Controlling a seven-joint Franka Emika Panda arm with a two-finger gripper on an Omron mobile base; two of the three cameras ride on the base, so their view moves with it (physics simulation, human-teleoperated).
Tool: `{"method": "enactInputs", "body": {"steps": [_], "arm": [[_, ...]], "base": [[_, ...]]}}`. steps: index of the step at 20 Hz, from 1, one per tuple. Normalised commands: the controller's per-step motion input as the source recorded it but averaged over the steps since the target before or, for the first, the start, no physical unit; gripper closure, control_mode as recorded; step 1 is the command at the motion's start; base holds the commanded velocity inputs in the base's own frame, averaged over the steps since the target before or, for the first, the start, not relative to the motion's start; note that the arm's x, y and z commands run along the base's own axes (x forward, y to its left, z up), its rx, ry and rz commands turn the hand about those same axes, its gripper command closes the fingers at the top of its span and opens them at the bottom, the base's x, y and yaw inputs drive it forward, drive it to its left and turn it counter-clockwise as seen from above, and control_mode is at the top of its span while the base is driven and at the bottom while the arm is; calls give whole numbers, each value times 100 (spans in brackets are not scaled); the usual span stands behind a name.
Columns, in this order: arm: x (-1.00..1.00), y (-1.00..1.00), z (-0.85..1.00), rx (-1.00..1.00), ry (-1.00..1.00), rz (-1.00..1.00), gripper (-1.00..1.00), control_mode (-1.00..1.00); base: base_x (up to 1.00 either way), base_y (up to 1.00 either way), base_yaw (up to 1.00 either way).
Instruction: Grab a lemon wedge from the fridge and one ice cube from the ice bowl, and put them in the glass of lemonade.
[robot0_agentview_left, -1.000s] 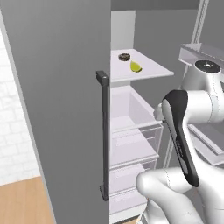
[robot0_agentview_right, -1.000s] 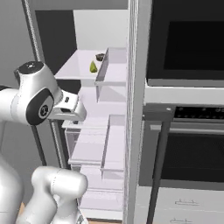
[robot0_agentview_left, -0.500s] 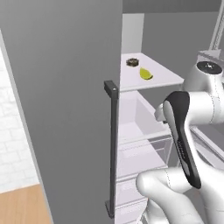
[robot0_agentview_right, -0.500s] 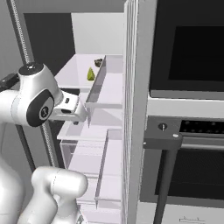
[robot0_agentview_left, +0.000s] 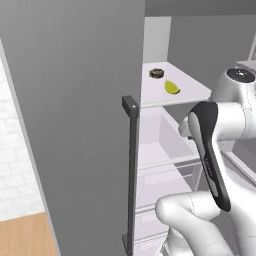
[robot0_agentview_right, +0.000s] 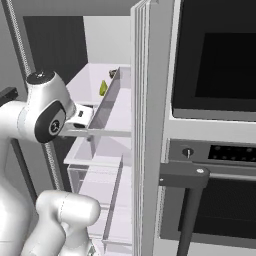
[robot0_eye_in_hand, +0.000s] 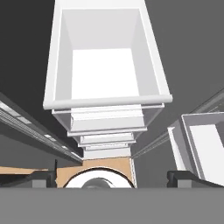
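Kitchen: open fridge (robot0_agentview_left: 75, 100), built-in oven (robot0_agentview_right: 220, 65)

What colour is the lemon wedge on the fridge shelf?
Bright yellow, slightly greenish. The lemon wedge shows best in the left base view.

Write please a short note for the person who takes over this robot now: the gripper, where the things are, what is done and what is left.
Gripper: open, holding nothing, pointing down over the clear drawers inside the fridge.
Fridge: door open.
Lemon wedge: lies on the white shelf, beside a small dark round object, above the drawers.
Done: fridge opened, base brought close.
Left: pick the wedge and put it in the glass of lemonade, then add one ice cube from the ice bowl.
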Motion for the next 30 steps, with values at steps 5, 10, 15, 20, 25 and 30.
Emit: {"method": "enactInputs", "body": {"steps": [5,10,15,20,25,30], "arm": [[0,-5,10,2,-11,0,-100,-100],[-13,0,26,5,-21,0,-100,-100],[-1,1,42,9,-24,0,-100,-100],[38,0,73,1,1,7,-100,-100],[84,5,71,-2,16,5,-100,-100],[100,0,-34,-3,38,3,-100,-100]], "base": [[0,0,0],[0,0,0],[0,0,0],[0,0,0],[0,0,0],[0,0,0]]}}
